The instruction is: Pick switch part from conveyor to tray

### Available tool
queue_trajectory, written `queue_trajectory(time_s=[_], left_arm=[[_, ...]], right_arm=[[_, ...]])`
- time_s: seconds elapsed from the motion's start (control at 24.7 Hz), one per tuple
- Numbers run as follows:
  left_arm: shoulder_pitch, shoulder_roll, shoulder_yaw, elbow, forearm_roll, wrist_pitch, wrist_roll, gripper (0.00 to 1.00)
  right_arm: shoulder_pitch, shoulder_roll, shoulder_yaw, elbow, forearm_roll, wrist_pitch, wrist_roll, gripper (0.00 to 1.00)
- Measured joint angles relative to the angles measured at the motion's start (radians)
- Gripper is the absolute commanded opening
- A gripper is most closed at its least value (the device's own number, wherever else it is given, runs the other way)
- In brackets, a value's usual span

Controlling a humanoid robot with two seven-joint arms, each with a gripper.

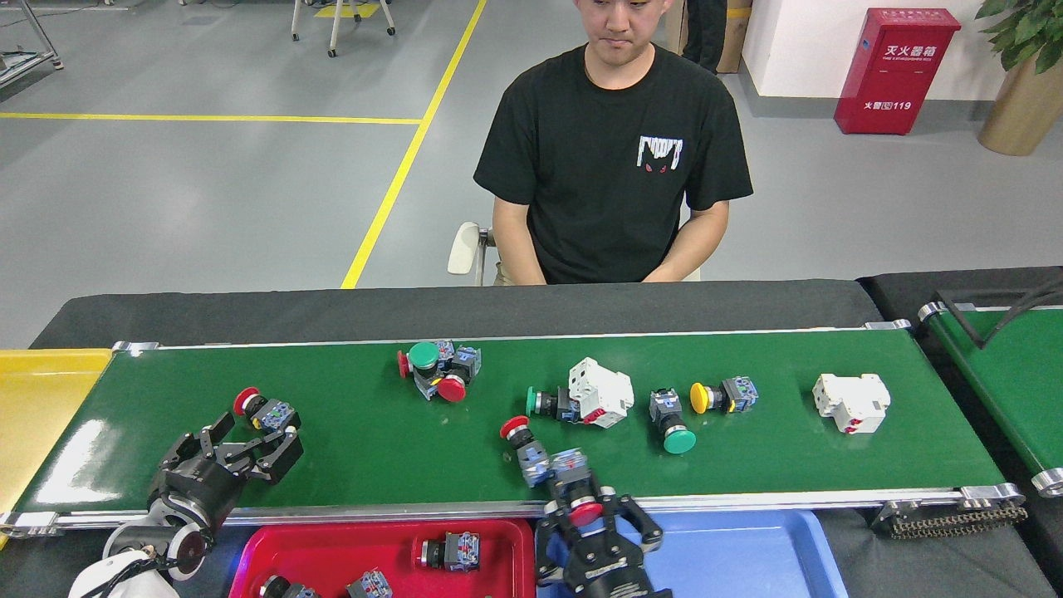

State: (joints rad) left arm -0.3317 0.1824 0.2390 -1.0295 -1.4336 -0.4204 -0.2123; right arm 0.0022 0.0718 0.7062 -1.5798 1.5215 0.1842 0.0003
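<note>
Switch part [579, 498] with a red cap, in the head view, held right between the fingers [646, 531] of the right gripper [591, 522], close to the near rail. Fingers partly closed, one on each side of the cap, holding it. Neighbour part [527, 448], also red-capped, just past the fingertips and a little to their left, right up against the first one. Blue tray [747, 556] just behind these fingers, on the wrist side. Left gripper [249, 444] wide open and empty, with a second switch part [264, 412] just past its fingertips, a little to their right. Red tray [349, 548] behind those fingers and off to their right, with a few parts already inside. Now for doing this step well. Move along with the belt, in case of parts sliding sideways. Set the right fingers on the two flat sides of the body under the cap, not on the round cap, likely slippery. Close slowly and evenly. Mind the neighbour part, so as not to pinch it too. Lift straight up first, then pull back over the rail to the tray. More parts farther out past both sets of fingertips, waiting.
</note>
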Motion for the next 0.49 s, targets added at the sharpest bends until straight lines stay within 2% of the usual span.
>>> queue_trajectory(time_s=[0.12, 0.2, 0.24, 0.32, 0.37, 0.49], left_arm=[[-0.033, 0.0, 0.0, 0.051, 0.0, 0.029, 0.004, 0.98], [-0.058, 0.0, 0.0, 0.089, 0.0, 0.076, 0.011, 0.89], [-0.07, 0.0, 0.0, 0.109, 0.001, 0.103, 0.021, 0.77], [-0.078, 0.0, 0.0, 0.133, 0.003, 0.137, 0.053, 0.39], [-0.078, 0.0, 0.002, 0.14, 0.007, 0.144, 0.076, 0.27], [-0.074, 0.0, 0.003, 0.151, 0.015, 0.149, 0.12, 0.12]], right_arm=[[-0.005, -0.004, 0.014, -0.001, 0.003, -0.049, -0.005, 1.0], [-0.005, -0.004, 0.014, -0.001, 0.003, -0.065, -0.006, 1.0], [-0.005, -0.004, 0.013, -0.001, 0.003, -0.07, -0.008, 1.0], [0.003, -0.004, -0.011, -0.008, 0.003, -0.072, -0.02, 1.0], [0.018, -0.003, -0.039, -0.019, 0.003, -0.074, -0.035, 1.0], [0.106, 0.001, -0.176, -0.059, 0.0, -0.063, -0.061, 1.0]])
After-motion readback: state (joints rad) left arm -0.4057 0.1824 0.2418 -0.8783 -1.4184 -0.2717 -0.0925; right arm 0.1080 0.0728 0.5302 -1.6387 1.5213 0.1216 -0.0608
